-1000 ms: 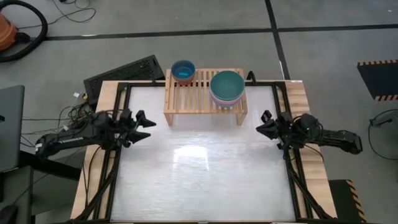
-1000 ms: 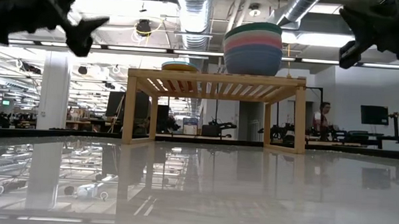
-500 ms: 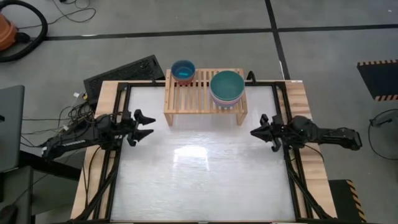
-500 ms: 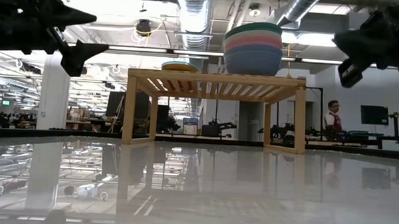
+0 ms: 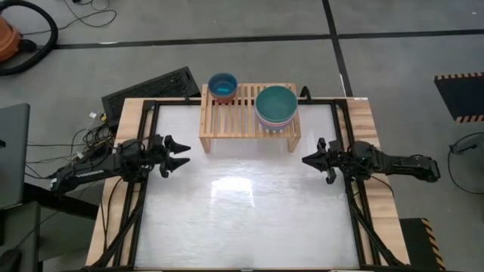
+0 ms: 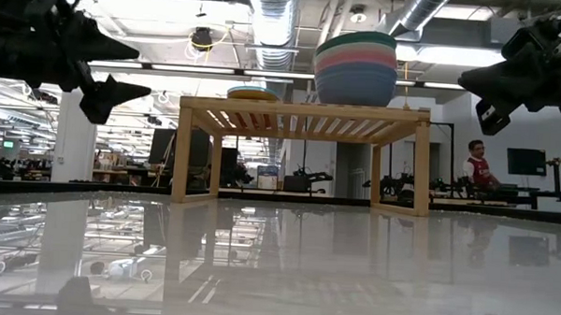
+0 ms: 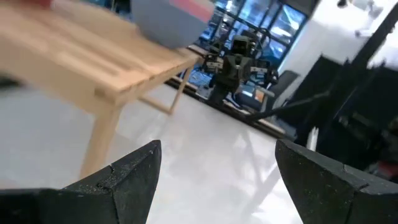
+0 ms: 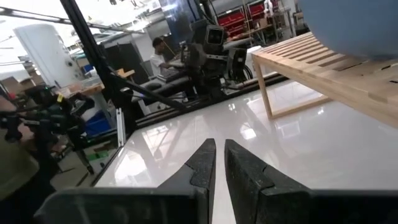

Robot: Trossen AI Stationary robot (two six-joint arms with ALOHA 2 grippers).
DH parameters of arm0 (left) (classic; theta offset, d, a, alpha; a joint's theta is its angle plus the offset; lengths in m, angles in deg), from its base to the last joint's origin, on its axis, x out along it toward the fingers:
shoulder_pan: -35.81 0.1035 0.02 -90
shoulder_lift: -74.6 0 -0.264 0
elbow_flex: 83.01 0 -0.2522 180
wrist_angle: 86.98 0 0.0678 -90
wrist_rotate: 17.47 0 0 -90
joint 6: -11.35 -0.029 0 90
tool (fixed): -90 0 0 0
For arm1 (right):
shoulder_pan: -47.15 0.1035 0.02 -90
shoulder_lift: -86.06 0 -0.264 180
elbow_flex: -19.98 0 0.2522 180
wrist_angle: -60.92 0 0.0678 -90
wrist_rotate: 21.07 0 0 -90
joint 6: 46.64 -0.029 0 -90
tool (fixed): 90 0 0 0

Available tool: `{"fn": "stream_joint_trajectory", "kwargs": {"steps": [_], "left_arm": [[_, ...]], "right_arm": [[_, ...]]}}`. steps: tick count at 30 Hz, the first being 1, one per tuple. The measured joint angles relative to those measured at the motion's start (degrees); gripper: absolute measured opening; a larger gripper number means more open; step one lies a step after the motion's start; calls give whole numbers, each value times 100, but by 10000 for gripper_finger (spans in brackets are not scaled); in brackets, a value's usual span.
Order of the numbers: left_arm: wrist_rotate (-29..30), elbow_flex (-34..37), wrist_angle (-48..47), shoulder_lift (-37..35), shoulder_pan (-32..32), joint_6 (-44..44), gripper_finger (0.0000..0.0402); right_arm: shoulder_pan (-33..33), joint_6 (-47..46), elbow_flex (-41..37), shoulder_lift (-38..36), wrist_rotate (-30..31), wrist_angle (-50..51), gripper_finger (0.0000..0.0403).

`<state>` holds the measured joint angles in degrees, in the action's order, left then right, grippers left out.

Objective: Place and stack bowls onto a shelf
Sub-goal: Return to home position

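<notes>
The light-wood shelf [image 5: 234, 121] stands on its side legs at the table's far edge. On its slats sit a stack of larger bowls [image 5: 276, 106], dark teal on top, above pink and slate blue [image 6: 356, 67], and a smaller stack [image 5: 222, 85] with a cyan bowl on top. My left gripper [image 5: 187, 154] hovers open near the left edge, pointing right, empty [image 7: 217, 149]. My right gripper [image 5: 305, 161] hovers near the right edge, pointing left, its fingers almost together and empty [image 8: 219, 146]. Both hang above table level in the low view.
White glossy tabletop [image 5: 242, 204] with black frame rails [image 5: 140, 204] along both sides. A flat black panel [image 5: 151, 87] lies beyond the far left corner, cables [image 5: 94, 136] at the left. A person [image 6: 474, 164] stands in the room far behind.
Both grippers have come inward over the table and sunk a little: the left one toward the right and slightly nearer, the right one toward the left. The bowls and shelf have stayed put.
</notes>
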<state>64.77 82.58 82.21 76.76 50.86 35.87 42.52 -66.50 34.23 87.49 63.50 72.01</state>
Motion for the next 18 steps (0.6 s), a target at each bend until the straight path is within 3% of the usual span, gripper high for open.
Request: {"fn": "stream_joint_trajectory", "kwargs": {"steps": [5, 18], "left_arm": [[58, 0, -23, 2, -1, 721, 300], [69, 4, -25, 4, 0, 636, 300]], "right_arm": [[0, -2, 0, 15, -2, 18, 63], [0, -17, 0, 15, -16, 34, 63]]}}
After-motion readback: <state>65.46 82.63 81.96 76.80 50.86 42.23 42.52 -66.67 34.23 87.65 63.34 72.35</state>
